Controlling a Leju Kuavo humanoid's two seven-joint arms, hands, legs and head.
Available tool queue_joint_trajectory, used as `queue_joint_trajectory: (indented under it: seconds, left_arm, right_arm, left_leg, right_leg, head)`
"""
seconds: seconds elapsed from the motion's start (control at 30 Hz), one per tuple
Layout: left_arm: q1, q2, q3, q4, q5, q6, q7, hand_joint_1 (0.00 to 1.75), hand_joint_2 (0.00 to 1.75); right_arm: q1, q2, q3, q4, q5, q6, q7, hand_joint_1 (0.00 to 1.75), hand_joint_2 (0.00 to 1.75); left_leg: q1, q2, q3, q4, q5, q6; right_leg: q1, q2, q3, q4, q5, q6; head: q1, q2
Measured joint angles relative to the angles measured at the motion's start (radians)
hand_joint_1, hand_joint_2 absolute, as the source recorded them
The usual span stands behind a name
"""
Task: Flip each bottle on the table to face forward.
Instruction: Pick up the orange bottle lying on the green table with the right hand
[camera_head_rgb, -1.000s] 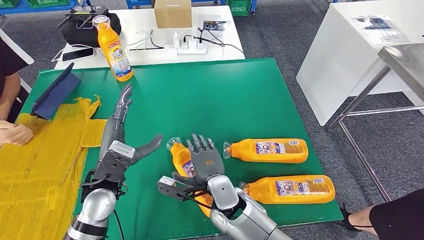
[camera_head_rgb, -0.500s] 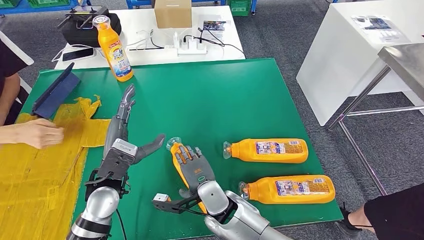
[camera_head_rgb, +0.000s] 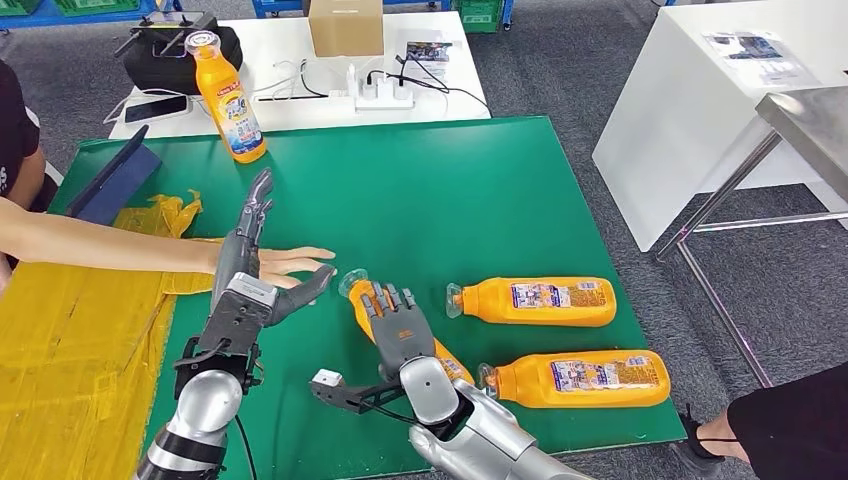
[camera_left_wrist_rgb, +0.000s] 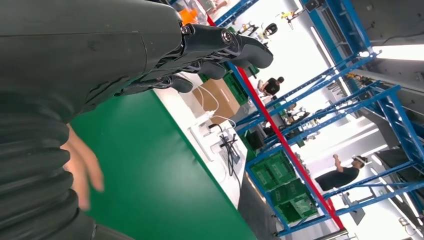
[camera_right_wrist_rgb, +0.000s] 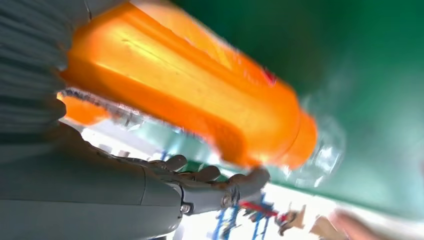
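Observation:
An orange bottle (camera_head_rgb: 358, 303) lies on the green mat (camera_head_rgb: 450, 200) with its clear cap toward the far left. My right hand (camera_head_rgb: 401, 328) rests flat on top of it, fingers straight and thumb out of sight. The right wrist view shows this bottle (camera_right_wrist_rgb: 190, 100) against the palm, with the fingers (camera_right_wrist_rgb: 210, 182) stretched out beside it. My left hand (camera_head_rgb: 245, 270) hovers open to the left, fingers pointing away from me and empty (camera_left_wrist_rgb: 150, 50). Two more orange bottles (camera_head_rgb: 540, 300) (camera_head_rgb: 580, 378) lie on their sides at the right. Another bottle (camera_head_rgb: 228, 100) stands upright at the mat's far left corner.
A person's arm reaches in from the left, its hand (camera_head_rgb: 290, 262) just behind my left hand (camera_left_wrist_rgb: 82, 170). Yellow cloth (camera_head_rgb: 70, 330) covers the mat's left side beside a blue case (camera_head_rgb: 110, 185). A white table (camera_head_rgb: 300, 60) with a box and power strips stands behind.
The person's arm has stretched rightward across the yellow cloth to beside my left hand. My right hand slid a little over the lying bottle, which turned slightly. The left hand barely moved.

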Motion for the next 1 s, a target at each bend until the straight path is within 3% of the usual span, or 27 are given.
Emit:
queue_joint_trajectory:
  seconds: [0.03,0.17,0.23,0.3,0.37,0.43,0.5,0.73,0.83,0.9,0.97,1.0]
  left_arm:
    - [0.001,0.0,0.0,0.0,0.0,0.001,0.001,0.0,1.75]
    - [0.004,0.0,0.0,0.0,-0.003,0.002,0.003,0.0,1.75]
    - [0.008,0.0,0.0,-0.002,-0.01,0.004,0.005,0.0,1.75]
    - [0.018,0.0,0.001,-0.007,-0.016,0.006,0.007,0.0,1.75]
    - [0.026,0.0,0.001,-0.011,-0.019,0.009,0.006,0.0,1.75]
    - [0.03,0.0,0.001,-0.011,-0.019,0.015,0.001,0.0,1.75]
    - [0.031,0.0,0.001,-0.011,-0.018,0.019,-0.002,0.0,1.75]
    - [0.031,0.0,0.001,-0.011,-0.018,0.02,-0.002,0.0,1.75]
    - [0.038,0.001,0.001,-0.011,-0.016,0.032,-0.008,0.0,1.75]
    - [0.058,0.002,0.011,-0.021,-0.014,0.042,-0.011,0.0,1.75]
    - [0.088,0.002,0.03,-0.047,-0.016,0.041,-0.004,0.0,1.75]
    - [0.1,0.002,0.038,-0.06,-0.018,0.036,0.001,0.0,1.75]
  right_arm:
    - [0.0,0.002,-0.004,0.0,0.006,-0.011,0.005,0.0,1.75]
    - [0.002,0.008,-0.014,-0.003,0.018,-0.039,0.015,0.0,0.0]
    - [0.015,0.01,-0.023,-0.031,0.044,-0.136,0.017,0.0,0.0]
    - [0.05,0.01,-0.046,-0.115,0.065,-0.323,-0.018,0.0,0.0]
    - [0.097,0.01,-0.078,-0.245,0.03,-0.487,-0.116,0.0,0.0]
    - [0.141,0.01,-0.105,-0.367,-0.052,-0.553,-0.222,0.0,0.0]
    - [0.162,0.01,-0.117,-0.42,-0.099,-0.563,-0.267,0.0,0.0]
    - [0.166,0.01,-0.12,-0.43,-0.109,-0.563,-0.275,0.0,0.0]
    - [0.201,0.01,-0.142,-0.519,-0.163,-0.56,-0.324,0.0,0.0]
    - [0.24,0.009,-0.174,-0.602,-0.144,-0.507,-0.314,0.0,0.0]
    - [0.261,0.005,-0.2,-0.642,-0.074,-0.374,-0.238,0.0,0.0]
    - [0.261,0.002,-0.204,-0.639,-0.044,-0.311,-0.198,0.0,0.44]
  left_leg:
    - [0.0,0.0,0.0,0.0,0.0,0.0]
    - [0.0,0.0,0.0,0.0,0.0,0.0]
    - [0.0,0.0,-0.001,0.0,0.0,0.0]
    - [0.0,0.0,-0.001,0.0,0.0,0.0]
    - [0.0,0.0,-0.001,0.0,0.0,0.0]
    - [0.0,0.0,-0.002,0.0,-0.001,0.0]
    - [0.0,0.0,-0.002,0.0,-0.001,0.0]
    - [0.0,0.0,-0.002,0.0,-0.001,0.0]
    - [0.0,0.0,-0.002,0.0,-0.001,-0.001]
    - [0.0,0.0,-0.001,0.0,-0.001,-0.001]
    - [0.0,0.0,-0.001,0.0,-0.001,-0.001]
    - [0.0,0.0,-0.001,0.0,0.0,0.0]
  right_leg:
    - [0.0,0.0,0.0,0.0,0.0,0.0]
    - [0.0,0.0,0.0,0.0,0.0,0.0]
    - [0.0,0.0,0.0,0.0,0.0,0.0]
    - [0.0,0.0,-0.001,0.0,0.0,0.0]
    - [0.0,0.0,-0.002,0.0,0.0,0.0]
    - [0.0,0.0,-0.002,0.0,-0.001,0.0]
    - [0.0,0.0,-0.002,0.0,-0.001,0.0]
    - [0.0,0.0,-0.002,0.0,-0.001,0.0]
    - [0.0,0.0,-0.002,0.0,-0.001,0.0]
    - [0.0,0.0,-0.002,0.0,-0.001,0.0]
    - [0.0,0.0,-0.001,0.0,0.0,0.0]
    - [0.0,0.0,-0.001,0.0,0.0,0.0]
  head:
    - [0.0,0.0]
    - [0.0,0.0]
    - [0.0,0.0]
    - [0.0,0.0]
    - [0.0,0.0]
    - [0.0,0.0]
    - [0.0,0.0]
    - [0.0,0.0]
    - [0.0,0.0]
    - [0.0,0.0]
    - [0.0,0.0]
    - [0.0,0.0]
